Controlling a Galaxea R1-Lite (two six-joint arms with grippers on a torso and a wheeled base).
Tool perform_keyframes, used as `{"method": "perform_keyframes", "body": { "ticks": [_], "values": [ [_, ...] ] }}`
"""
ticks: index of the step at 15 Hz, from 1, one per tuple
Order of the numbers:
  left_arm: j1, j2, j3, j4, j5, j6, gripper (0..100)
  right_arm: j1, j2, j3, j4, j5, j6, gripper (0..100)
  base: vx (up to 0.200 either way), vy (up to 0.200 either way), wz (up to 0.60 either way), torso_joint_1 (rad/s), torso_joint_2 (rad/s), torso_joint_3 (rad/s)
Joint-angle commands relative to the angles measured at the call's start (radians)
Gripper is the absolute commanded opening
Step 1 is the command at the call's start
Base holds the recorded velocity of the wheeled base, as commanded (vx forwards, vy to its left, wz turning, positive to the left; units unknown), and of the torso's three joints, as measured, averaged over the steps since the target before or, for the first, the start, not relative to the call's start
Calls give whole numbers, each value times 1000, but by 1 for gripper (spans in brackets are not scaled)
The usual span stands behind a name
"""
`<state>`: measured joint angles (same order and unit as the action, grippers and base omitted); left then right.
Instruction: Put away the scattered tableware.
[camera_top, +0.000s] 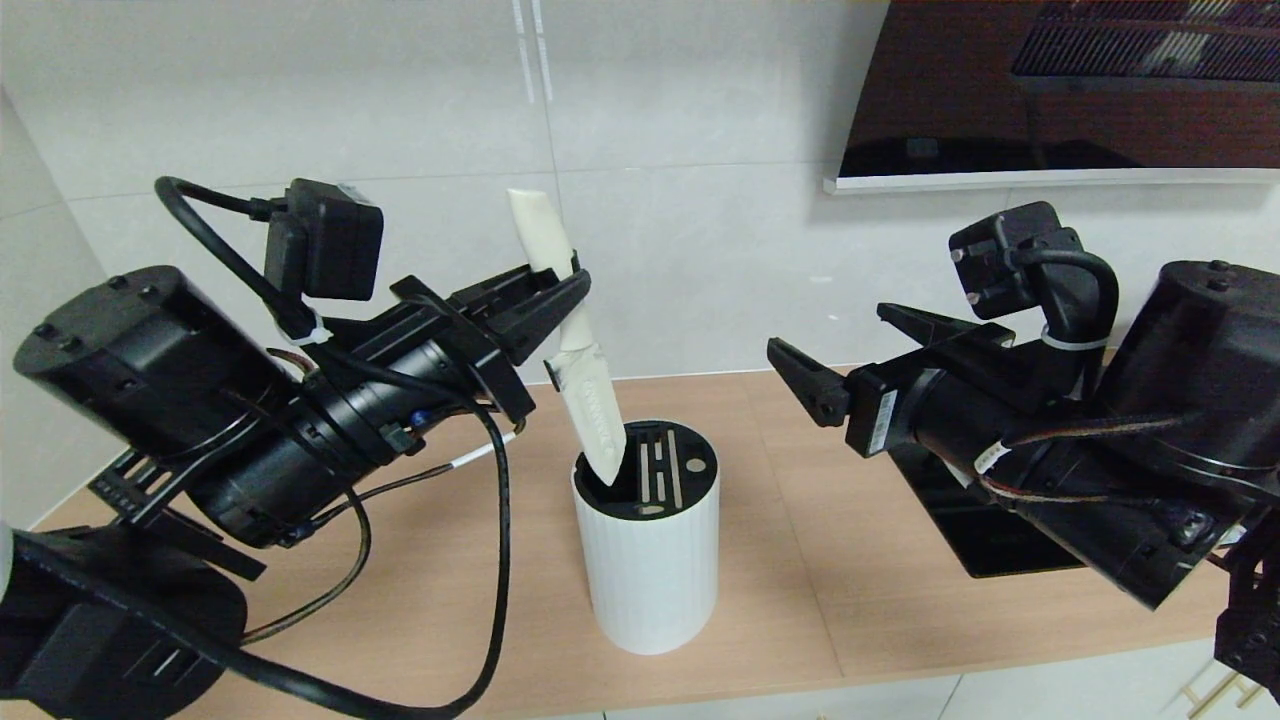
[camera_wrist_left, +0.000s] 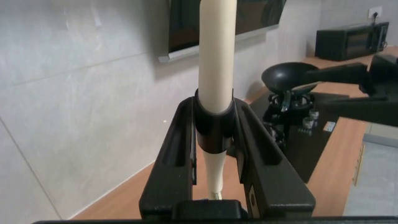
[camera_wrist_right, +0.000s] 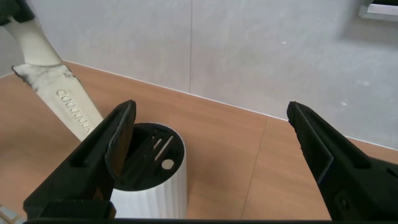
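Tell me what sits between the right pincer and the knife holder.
Nothing. In the head view, only bare counter shows between the open right pincer and the holder.

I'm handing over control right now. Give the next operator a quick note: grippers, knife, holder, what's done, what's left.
Left gripper: shut on the handle of the white knife, above the holder.
Right gripper: open, empty, to the right of the holder and apart from it.
Knife: tilted, blade tip just above the top of the white holder, which stands upright on the wooden counter.
Done: knife grasped, tip brought over the holder.
Left: lower the knife fully, then release.
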<state>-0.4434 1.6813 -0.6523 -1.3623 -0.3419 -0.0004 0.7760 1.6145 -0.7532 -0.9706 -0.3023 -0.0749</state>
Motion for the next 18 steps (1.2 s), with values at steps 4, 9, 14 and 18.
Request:
{"method": "perform_keyframes", "body": {
  "ticks": [4, 9, 14, 18],
  "values": [
    [0, 77, -1, -43, 0, -1, 0, 0, 2, 0, 0, -1, 0, 100, 0, 0, 0, 0, 0, 0],
    [0, 135, -1, -109, 4, -1, 0, 0, 4, 2, 0, 0, 0, 100, 0, 0, 0, 0, 0, 0],
    [-1, 140, 20, -107, 6, 5, 0, 0, 10, 3, 0, -1, 0, 100, 0, 0, 0, 0, 0, 0],
    [-24, 161, 72, -104, 8, 10, 0, 0, 12, 3, 0, -1, 0, 100, 0, 0, 0, 0, 0, 0]
  ]
}}
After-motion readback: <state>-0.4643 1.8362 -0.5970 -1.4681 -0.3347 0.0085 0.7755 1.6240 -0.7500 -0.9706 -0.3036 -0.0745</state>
